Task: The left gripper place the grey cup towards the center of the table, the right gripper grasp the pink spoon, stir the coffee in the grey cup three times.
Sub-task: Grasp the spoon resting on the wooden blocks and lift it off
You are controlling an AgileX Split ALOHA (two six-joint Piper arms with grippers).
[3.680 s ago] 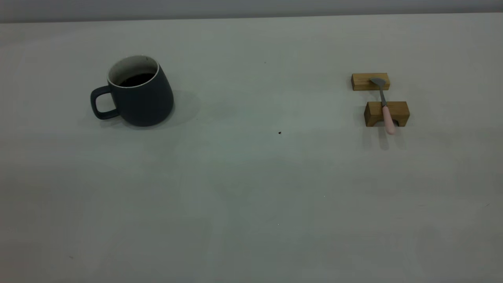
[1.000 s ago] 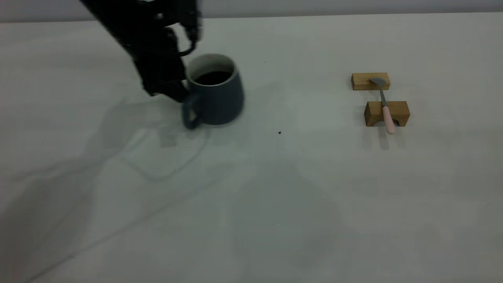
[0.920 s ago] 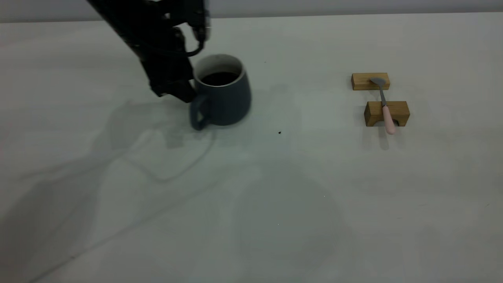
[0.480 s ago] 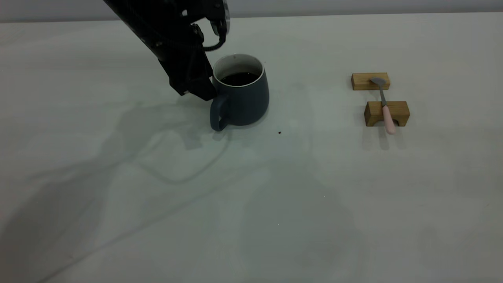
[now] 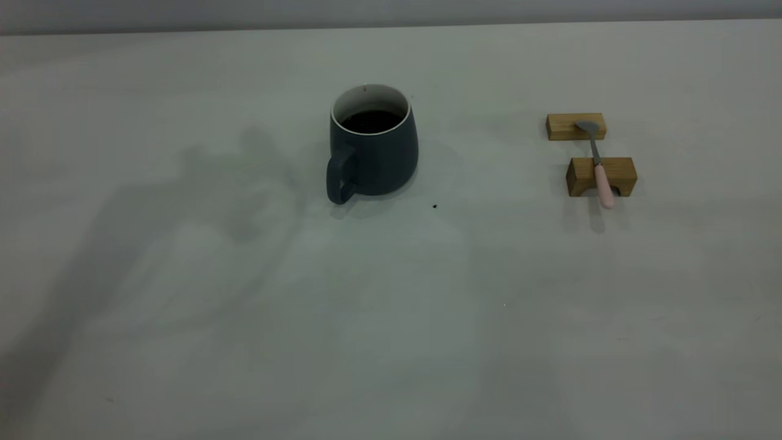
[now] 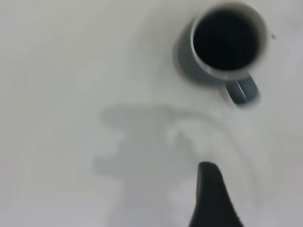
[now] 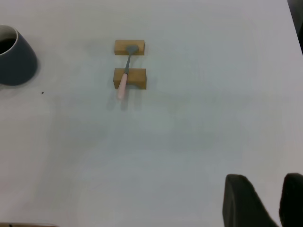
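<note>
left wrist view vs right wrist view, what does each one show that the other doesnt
Only the left wrist view looks straight down into the grey cup, showing its whole white rim, the coffee, the loop handle, and one dark finger of the left tool. Only the right wrist view shows the pink spoon resting across two wooden blocks, plus the right tool, its two fingers apart and far from the spoon. Both share the cup, standing upright and free of either tool, and the table.

One matte black, tapering, round-tipped finger [image 6: 212, 196] shows for the left gripper; two blunt, rounded black fingers [image 7: 244, 203] for the right gripper [image 7: 270, 201].
</note>
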